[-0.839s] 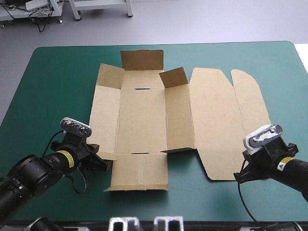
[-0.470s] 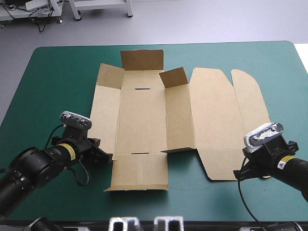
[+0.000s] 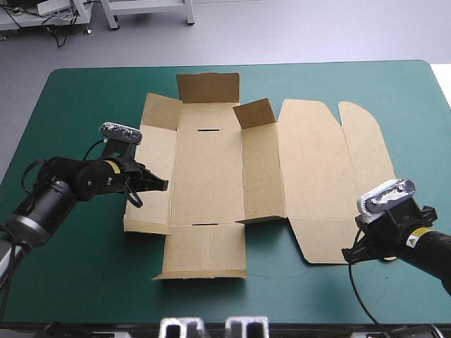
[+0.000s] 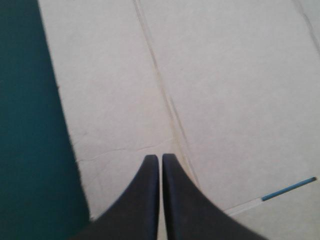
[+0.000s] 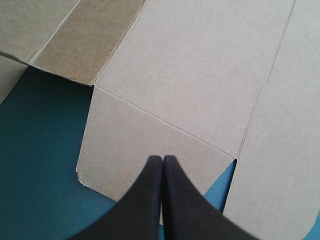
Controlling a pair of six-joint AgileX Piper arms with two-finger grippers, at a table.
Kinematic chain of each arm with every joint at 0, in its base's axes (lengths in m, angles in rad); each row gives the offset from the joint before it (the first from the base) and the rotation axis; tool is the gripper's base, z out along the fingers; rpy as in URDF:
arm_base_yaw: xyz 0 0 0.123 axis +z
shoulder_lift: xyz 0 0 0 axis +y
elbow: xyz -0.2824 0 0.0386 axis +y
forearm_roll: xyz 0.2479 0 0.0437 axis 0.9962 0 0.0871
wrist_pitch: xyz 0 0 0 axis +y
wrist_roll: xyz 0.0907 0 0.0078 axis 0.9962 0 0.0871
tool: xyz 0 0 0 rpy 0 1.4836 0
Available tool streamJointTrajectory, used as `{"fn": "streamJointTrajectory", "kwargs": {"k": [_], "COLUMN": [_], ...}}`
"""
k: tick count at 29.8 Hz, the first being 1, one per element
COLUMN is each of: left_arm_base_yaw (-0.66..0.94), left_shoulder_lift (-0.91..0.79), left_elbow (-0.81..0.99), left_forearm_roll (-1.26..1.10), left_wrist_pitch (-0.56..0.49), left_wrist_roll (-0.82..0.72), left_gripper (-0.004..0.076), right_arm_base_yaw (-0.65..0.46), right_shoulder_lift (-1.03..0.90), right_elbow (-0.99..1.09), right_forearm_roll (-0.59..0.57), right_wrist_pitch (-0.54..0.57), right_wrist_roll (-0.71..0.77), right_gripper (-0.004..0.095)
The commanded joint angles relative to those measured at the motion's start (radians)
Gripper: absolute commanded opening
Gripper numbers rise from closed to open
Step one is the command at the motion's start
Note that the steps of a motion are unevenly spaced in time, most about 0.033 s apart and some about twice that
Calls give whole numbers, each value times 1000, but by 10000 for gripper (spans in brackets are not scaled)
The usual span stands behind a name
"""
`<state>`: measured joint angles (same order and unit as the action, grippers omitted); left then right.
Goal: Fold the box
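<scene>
The box (image 3: pixel 211 176) lies mid-table as a cut brown sheet, almost wholly flat on the teal-green table (image 3: pixel 77 98). Only the far flap (image 3: pixel 208 86) and a small corner flap (image 3: pixel 254 113) stand up. It isn't a container yet: no walls are tucked and nothing rests on its panels.

My left gripper (image 3: pixel 162 184) has its black fingers pressed together in a point with nothing between them. It sits well above the long side panel (image 4: pixel 110 90) on the box's left, tips just short of the crease (image 4: pixel 161 95) that joins that panel to the base. My right gripper (image 5: pixel 162 159) is pinched to the same point, also empty, over the lid's near tab (image 5: pixel 150 145), near the table's front edge.

I judge the job is barely begun, at the step of raising the first long wall. Next I need to get under that panel's outer edge (it lies close to the cover, so there's little room) and hinge it up along the crease. The right gripper would do well to pin the sheet so it doesn't slide.
</scene>
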<state>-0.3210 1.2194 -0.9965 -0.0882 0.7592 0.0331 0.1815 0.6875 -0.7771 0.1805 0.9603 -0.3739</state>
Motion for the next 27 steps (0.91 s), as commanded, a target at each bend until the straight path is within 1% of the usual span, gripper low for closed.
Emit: {"fn": "streamJointTrajectory", "kwargs": {"k": [1,2,4,7,9,11,14,16,18,21,24,25,27], "left_arm_base_yaw": [123,163,269,417,510,614,720,766,787,787,787,787,787], "left_shoulder_lift": [-17,-17,-14,-11,-11,-11,0,26,57,114,189,216,265], "left_elbow": [-45,-45,-45,-45,-45,-45,-45,-45,-45,-45,-45,-45,-45], "left_forearm_roll": [-347,-405,-489,-514,-514,-514,-514,-516,-535,-601,-677,-709,-752], "left_wrist_pitch": [-22,9,111,237,285,310,359,408,438,441,457,475,510], "left_wrist_roll": [342,398,479,542,563,575,589,591,605,645,703,726,760], "left_gripper": [13,13,13,13,13,14,14,15,34,119,260,330,420], "right_arm_base_yaw": [1,1,1,1,1,1,1,1,1,1,1,1,1], "right_shoulder_lift": [-1,-1,-1,-1,-1,-1,-1,-1,-1,-1,-1,-1,-1], "right_elbow": [-24,-24,-24,-24,-24,-24,-24,-24,-24,-24,-24,-24,-24], "right_forearm_roll": [11,11,11,11,11,11,11,11,11,12,15,15,15], "right_wrist_pitch": [-48,-48,-48,-48,-50,-50,-50,-50,-50,-50,-46,-46,-46], "right_wrist_roll": [0,0,0,0,0,0,0,0,0,0,0,0,0], "right_gripper": [-20,-20,-20,-20,-20,-20,-20,-20,-20,-20,-20,-20,-20]}}
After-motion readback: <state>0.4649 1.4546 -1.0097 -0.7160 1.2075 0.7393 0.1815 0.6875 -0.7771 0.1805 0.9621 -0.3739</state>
